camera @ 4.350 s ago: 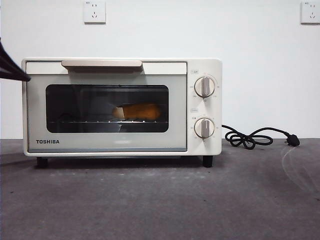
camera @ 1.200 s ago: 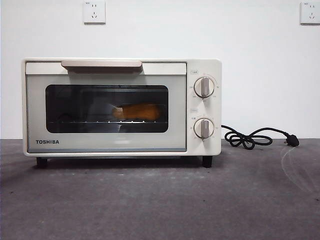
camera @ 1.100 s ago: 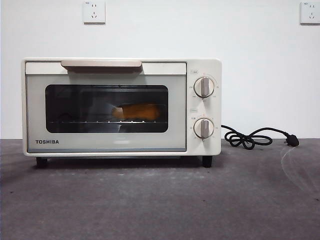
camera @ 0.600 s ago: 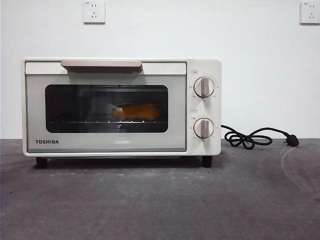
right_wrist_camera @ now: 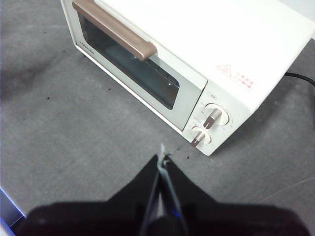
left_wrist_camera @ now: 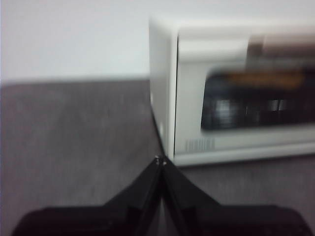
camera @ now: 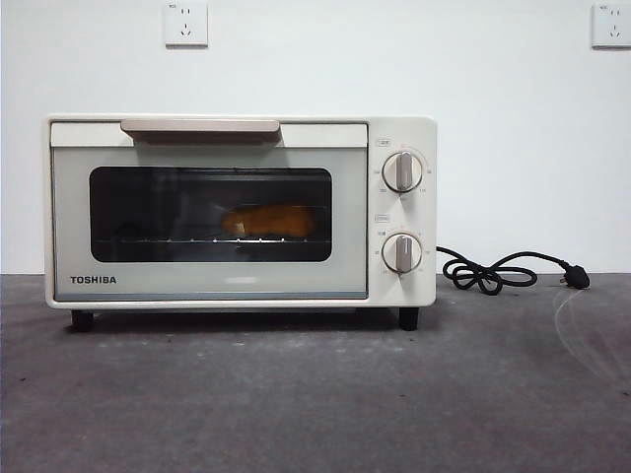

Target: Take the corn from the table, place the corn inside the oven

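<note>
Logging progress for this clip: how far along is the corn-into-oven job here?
It looks finished. Done: the corn lies on the rack inside the oven, seen through the window, and the door is closed. In hand: nothing; the left gripper and right gripper are both shut, empty and off the oven. Left: nothing visible.

Closed left hand (left_wrist_camera: pixel 161 160), oven (left_wrist_camera: pixel 236 88), table (left_wrist_camera: pixel 74 137)

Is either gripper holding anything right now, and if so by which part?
Nothing is held. The left gripper and right gripper are both shut on nothing, clear of the oven; the corn lies inside.
</note>
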Robot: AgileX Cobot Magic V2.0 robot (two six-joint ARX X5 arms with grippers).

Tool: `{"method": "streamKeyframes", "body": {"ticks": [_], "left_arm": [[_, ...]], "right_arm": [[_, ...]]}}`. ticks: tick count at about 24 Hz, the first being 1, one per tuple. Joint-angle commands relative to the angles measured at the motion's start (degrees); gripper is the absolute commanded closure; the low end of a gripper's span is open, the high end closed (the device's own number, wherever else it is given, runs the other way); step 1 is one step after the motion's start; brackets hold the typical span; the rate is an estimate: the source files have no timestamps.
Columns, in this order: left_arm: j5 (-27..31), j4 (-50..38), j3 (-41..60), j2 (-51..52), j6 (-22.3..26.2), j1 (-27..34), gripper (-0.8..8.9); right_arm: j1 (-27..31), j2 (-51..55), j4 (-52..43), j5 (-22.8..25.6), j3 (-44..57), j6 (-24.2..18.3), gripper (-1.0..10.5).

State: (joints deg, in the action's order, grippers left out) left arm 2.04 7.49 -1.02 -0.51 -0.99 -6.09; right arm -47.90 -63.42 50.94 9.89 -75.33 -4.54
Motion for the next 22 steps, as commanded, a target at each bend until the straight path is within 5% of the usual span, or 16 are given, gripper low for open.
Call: {"method": "streamKeyframes", "body": {"ticks": [1, 22], "left_arm": [[-0.5, 2.3, 0.5, 0.2, 1.3, 1.0, 8.17], [-1.0, 1.9, 0.5, -0.3, 1.6, 1.9, 8.17]], "right_arm": [[0.0, -0.2, -0.4, 0.0, -0.1, -0.2, 9.6], [0.0, -0.2, -0.4, 0.0, -0.1, -0.2, 9.6]]}}
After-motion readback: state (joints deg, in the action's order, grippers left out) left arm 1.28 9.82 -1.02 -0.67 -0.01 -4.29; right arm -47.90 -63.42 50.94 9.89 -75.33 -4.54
